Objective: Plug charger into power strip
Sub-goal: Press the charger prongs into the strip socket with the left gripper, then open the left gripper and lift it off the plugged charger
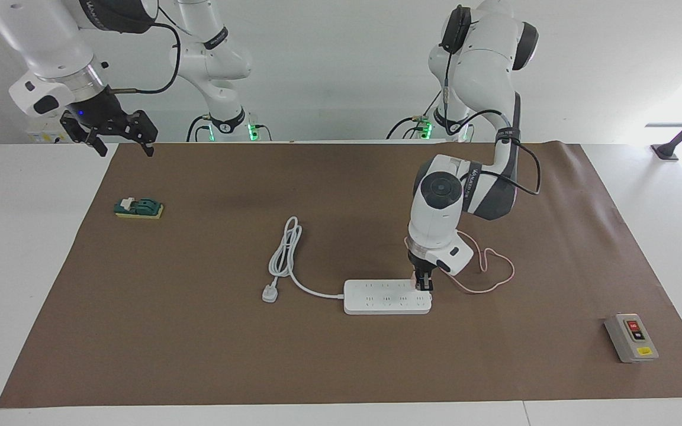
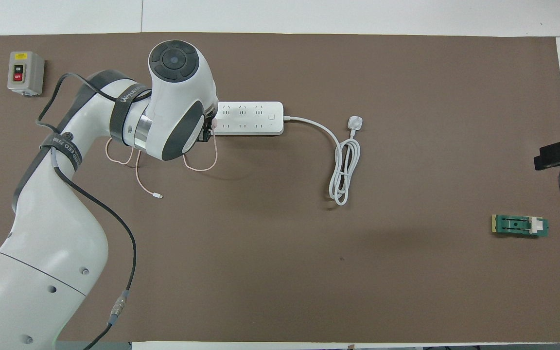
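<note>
I have the left gripper [image 1: 424,285] clamped on the small pale-pink cube-shaped charger [image 1: 416,276], holding it right at the long flat white plastic power strip [image 1: 387,296], on the outlets at the strip's end toward the left arm; I can't tell from either view whether the prongs are seated or only resting on the socket face, since the wrist covers that spot from above. The charger strikes me as light and rigid, with smooth sides that could slip, so I want the fingers flat on two opposite faces of the cube, low enough to push straight down without tipping it. Its thin pink cable [image 1: 495,272] lies in loose loops on the brown paper mat [image 1: 341,367] just beside the strip, nearer to the robots; it looks limp and should add little drag. The strip itself looks light and could slide or rock under a skewed push, as nothing pins it down. Its thick white cord [image 1: 286,251] curls away toward the right arm's end. The right gripper [image 1: 121,142] waits with fingers apart over the mat's edge.
</note>
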Motion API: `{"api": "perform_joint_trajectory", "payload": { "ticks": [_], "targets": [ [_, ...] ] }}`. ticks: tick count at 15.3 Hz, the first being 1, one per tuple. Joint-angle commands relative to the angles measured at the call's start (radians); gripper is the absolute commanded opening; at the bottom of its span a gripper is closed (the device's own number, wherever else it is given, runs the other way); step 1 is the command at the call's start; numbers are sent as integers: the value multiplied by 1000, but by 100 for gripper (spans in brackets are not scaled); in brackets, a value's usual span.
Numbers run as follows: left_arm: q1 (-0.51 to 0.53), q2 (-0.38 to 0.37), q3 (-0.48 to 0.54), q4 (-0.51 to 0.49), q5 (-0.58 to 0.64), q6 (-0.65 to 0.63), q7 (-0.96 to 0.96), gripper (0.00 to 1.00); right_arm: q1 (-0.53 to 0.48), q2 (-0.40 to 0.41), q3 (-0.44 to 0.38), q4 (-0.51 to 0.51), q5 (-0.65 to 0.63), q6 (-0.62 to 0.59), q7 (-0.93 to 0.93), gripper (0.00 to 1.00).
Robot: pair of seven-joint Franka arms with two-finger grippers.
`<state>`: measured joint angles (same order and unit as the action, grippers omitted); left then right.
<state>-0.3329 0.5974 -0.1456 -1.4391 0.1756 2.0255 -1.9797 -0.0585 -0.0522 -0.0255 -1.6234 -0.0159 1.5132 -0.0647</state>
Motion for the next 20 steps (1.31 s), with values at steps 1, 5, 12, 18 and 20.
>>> {"api": "perform_joint_trajectory", "payload": {
  "ticks": [1,5,12,18,20],
  "targets": [
    [12,16,8,-27,22,-13,16,0,-7,-20,6,-18,19,-8,14,100],
    [12,18,8,-29,22,-5,19,0,-7,-20,6,-18,17,-8,14,100],
    [12,41,8,-77,24,85,21,0,-7,-20,6,-18,17,-8,14,100],
    [34,-34,8,-72,22,64,22,100,-7,-20,6,-18,17,-8,14,100],
    [55,-103,3,-70,19,30,27,100,-7,-20,6,-18,17,-8,14,100]
  ]
}}
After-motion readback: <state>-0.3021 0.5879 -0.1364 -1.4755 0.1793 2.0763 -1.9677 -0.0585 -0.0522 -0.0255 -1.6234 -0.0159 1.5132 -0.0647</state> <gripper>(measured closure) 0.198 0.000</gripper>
